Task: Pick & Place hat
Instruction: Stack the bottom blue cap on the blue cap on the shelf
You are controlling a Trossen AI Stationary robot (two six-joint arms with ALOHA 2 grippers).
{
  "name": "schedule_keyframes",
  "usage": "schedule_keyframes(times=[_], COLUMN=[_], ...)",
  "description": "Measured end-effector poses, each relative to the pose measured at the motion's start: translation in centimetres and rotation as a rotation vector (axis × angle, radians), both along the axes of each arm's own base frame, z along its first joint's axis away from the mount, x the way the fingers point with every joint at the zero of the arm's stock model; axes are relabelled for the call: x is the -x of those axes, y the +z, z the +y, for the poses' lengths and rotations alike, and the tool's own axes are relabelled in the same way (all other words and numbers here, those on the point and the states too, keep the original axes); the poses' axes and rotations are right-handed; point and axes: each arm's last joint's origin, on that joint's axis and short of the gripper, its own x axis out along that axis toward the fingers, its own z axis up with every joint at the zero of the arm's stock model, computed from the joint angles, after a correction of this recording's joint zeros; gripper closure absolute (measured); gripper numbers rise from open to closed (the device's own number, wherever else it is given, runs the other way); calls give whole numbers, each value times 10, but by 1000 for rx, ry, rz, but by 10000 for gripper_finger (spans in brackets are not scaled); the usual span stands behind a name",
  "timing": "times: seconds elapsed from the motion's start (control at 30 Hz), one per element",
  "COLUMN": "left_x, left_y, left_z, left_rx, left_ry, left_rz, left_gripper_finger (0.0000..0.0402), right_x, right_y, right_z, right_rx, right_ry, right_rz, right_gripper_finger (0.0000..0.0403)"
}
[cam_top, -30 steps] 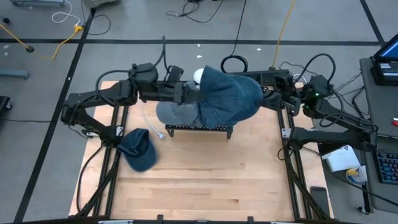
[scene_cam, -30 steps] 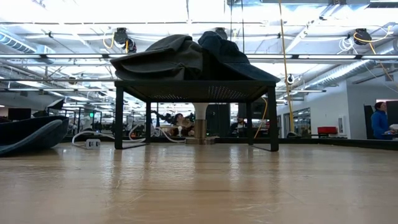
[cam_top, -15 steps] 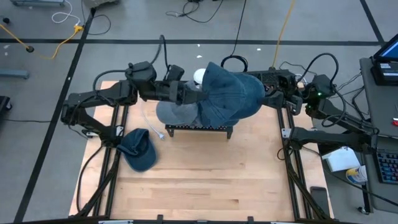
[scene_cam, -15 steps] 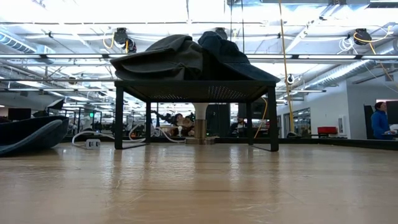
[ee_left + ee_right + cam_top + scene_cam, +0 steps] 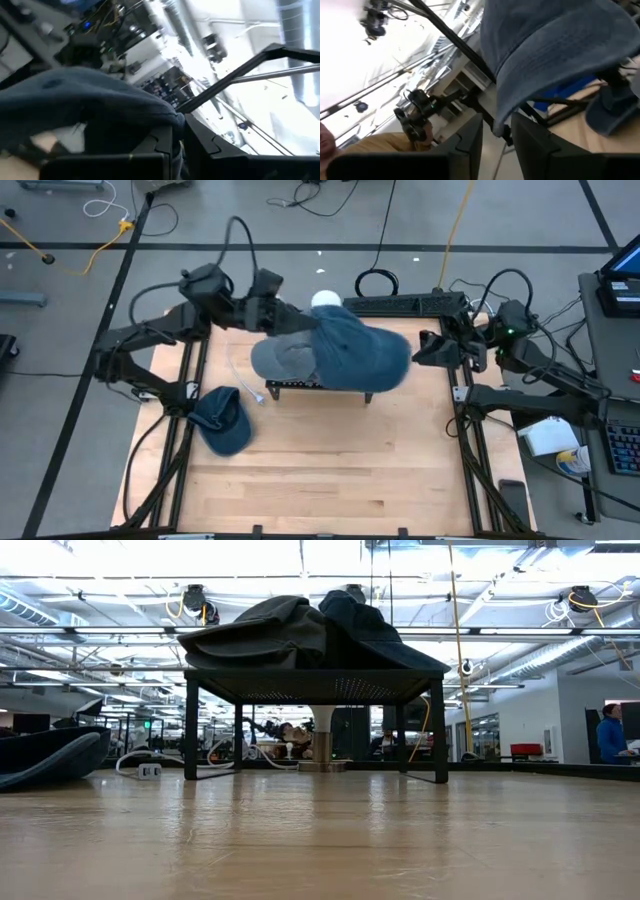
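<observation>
High view: the blue denim baseball cap is held in the air high above the small black metal stand point(image 5: 318, 388) on the wooden tabletop point(image 5: 320, 470). The left hand point(image 5: 288, 317) is clenched on the back of its crown. The right hand point(image 5: 428, 350), just beside, is released.

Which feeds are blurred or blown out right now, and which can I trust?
Left wrist view: heavy motion blur, blue hat smeared, ceiling lights glaring. Right wrist view: softer blur, window side washed out white. Low view: sharp, but ceiling lights blow out the top and the black stand is backlit, nearly a silhouette. High view: evenly lit, clear; trust it most.
</observation>
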Motion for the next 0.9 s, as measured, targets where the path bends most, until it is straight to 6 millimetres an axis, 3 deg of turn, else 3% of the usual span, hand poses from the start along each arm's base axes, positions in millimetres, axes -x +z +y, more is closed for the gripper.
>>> schedule_keyframes(times=[0.33,0.53,0.9], left_x=[35,42,20], left_y=[18,16,-9], left_z=[24,43,83], left_rx=[-65,-105,-138], left_ry=[-1,-42,-28], left_rz=[-75,-47,43], left_gripper_finger=[380,380,380], right_x=[10,14,18], right_y=[-22,-19,0], right_z=[4,6,7], right_rx=[-5,28,24], right_ry=[-55,-75,-64], right_rz=[195,156,-1], right_gripper_finger=[318,331,342])
